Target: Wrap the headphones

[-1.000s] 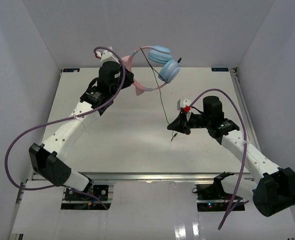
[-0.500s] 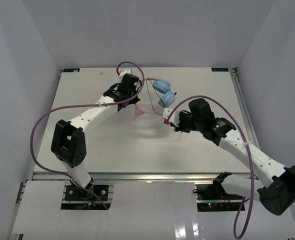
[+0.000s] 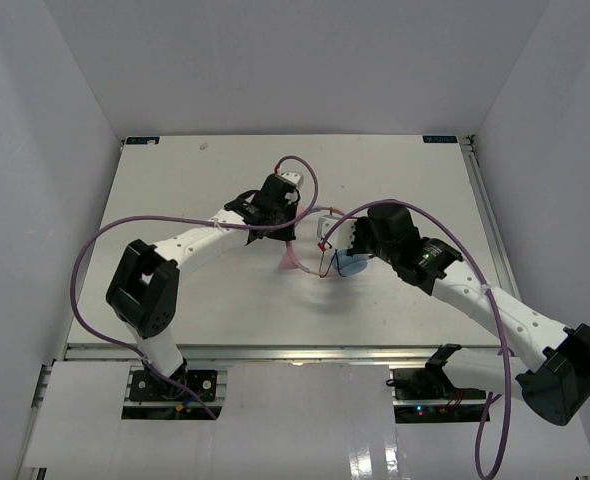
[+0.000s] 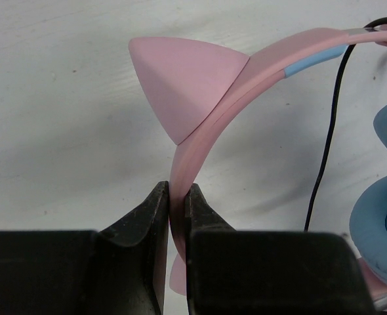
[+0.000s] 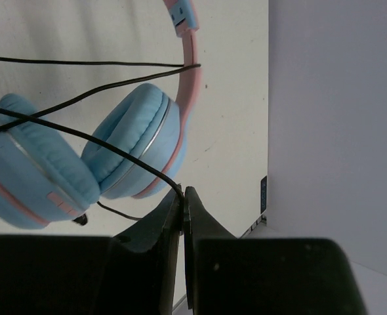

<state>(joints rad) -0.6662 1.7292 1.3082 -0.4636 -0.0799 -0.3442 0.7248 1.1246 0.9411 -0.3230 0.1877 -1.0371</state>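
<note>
My left hand (image 4: 175,195) clamped on pink headband (image 4: 203,134), steadying headphones (image 5: 131,141) just ahead of it. My right hand (image 5: 182,197) pinched thin black cable (image 5: 108,147), probably to lead it round cups. Headphones sat between both hands, low over surface (image 4: 62,98); contact unclear.

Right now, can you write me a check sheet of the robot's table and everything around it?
Surface: white table, flat and plain.
Job's things: headphones between the two arms; pink headband with a cat ear, light-blue ear cups, thin black cable strung across them.
Clutter: nothing seen.
Grippers: left gripper shut on the headband; right gripper shut on the black cable.
Cables: purple robot-arm cables loop off both arms.
Surroundings: white walls on three sides.
</note>
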